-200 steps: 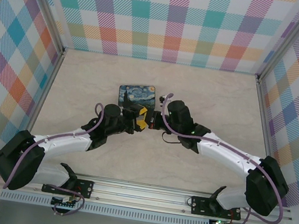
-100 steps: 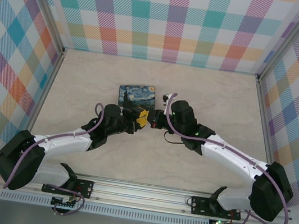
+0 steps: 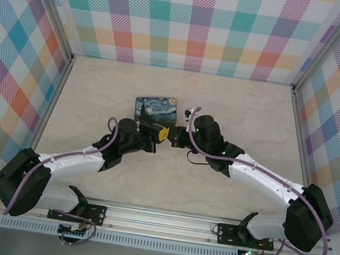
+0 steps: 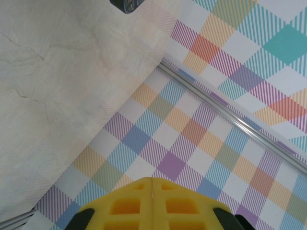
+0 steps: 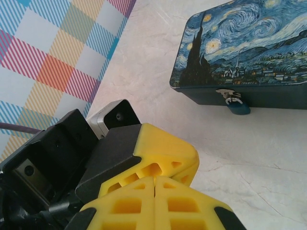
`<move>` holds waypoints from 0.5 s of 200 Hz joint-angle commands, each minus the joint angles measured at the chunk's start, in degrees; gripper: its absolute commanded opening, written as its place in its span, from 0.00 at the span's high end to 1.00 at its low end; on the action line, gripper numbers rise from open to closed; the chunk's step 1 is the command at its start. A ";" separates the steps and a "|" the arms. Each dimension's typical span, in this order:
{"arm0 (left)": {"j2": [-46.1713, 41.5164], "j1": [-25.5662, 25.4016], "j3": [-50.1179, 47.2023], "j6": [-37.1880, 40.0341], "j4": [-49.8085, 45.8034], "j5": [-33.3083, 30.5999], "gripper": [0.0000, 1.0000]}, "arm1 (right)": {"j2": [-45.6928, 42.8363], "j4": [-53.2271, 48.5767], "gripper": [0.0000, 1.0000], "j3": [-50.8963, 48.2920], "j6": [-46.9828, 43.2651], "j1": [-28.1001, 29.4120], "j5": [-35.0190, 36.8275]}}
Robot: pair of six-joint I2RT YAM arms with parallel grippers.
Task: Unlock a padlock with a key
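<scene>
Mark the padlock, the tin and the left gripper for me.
padlock [image 5: 238, 109], right wrist view, on its blue body.
tin [image 5: 249, 43], right wrist view, on the painted lid.
left gripper [image 4: 152, 189], left wrist view, on the seam between its shut yellow fingertips.

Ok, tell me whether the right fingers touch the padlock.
Apart. The right wrist view shows bare tabletop between the shut right fingers and the padlock hanging on the tin.

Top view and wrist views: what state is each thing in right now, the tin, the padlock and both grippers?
tin: lid closed, flat on the table.
padlock: hanging from the tin's front clasp, shackle through it and apparently closed.
left gripper: jaws shut, raised just in front of the tin.
right gripper: jaws shut, tip close to the left gripper's.
</scene>
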 commanded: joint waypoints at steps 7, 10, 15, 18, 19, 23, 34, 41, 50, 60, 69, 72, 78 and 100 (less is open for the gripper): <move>-0.19 -0.70 0.46 -1.16 0.84 -0.12 1.00 | -1.26 0.36 1.00 -0.90 0.40 0.26 0.63; -0.27 -0.72 0.51 -0.90 0.71 -0.16 1.00 | -1.49 0.30 1.00 -1.07 0.40 0.24 0.86; -0.29 -0.72 0.69 -0.45 0.30 -0.20 1.00 | -2.02 0.29 1.00 -1.37 0.36 0.19 0.97; -0.40 -0.72 0.82 -0.20 0.04 -0.23 1.00 | -2.36 0.29 1.00 -1.60 0.32 0.16 1.12; -0.43 -0.72 0.87 -0.08 -0.09 -0.24 1.00 | -2.48 0.29 1.00 -1.68 0.31 0.15 1.18; -0.59 -0.72 1.06 0.85 -0.49 -0.46 1.00 | -2.96 0.29 1.00 -1.96 0.31 -0.02 1.17; -1.41 -0.68 1.85 4.09 -2.50 -1.12 1.00 | -4.59 0.51 0.95 -3.11 0.18 -0.89 0.57; -2.13 -0.71 2.64 7.27 -3.93 -2.11 1.00 | -5.81 1.14 0.90 -4.22 0.27 -1.73 -0.44; -3.39 -0.72 3.92 12.90 -6.47 -3.45 1.00 | -7.64 2.61 0.84 -5.99 0.52 -3.21 -2.55; -5.01 -0.69 5.58 20.40 -9.91 -5.28 1.00 | -9.75 4.96 0.75 -8.29 0.88 -5.13 -5.40; -6.42 -0.88 7.40 28.80 -11.83 -6.75 1.00 | -11.40 6.74 0.68 -9.91 1.10 -7.04 -8.88; -6.93 -0.97 7.91 31.19 -12.87 -7.28 1.00 | -11.94 7.33 0.65 -10.43 1.12 -7.68 -9.97; -7.91 -1.13 8.96 35.40 -14.45 -8.38 1.00 | -12.85 8.52 0.61 -11.26 1.11 -9.01 -12.58; -10.40 -2.18 9.47 49.12 -11.39 -10.63 1.00 | -15.42 13.45 0.45 -13.67 1.84 -12.62 -20.67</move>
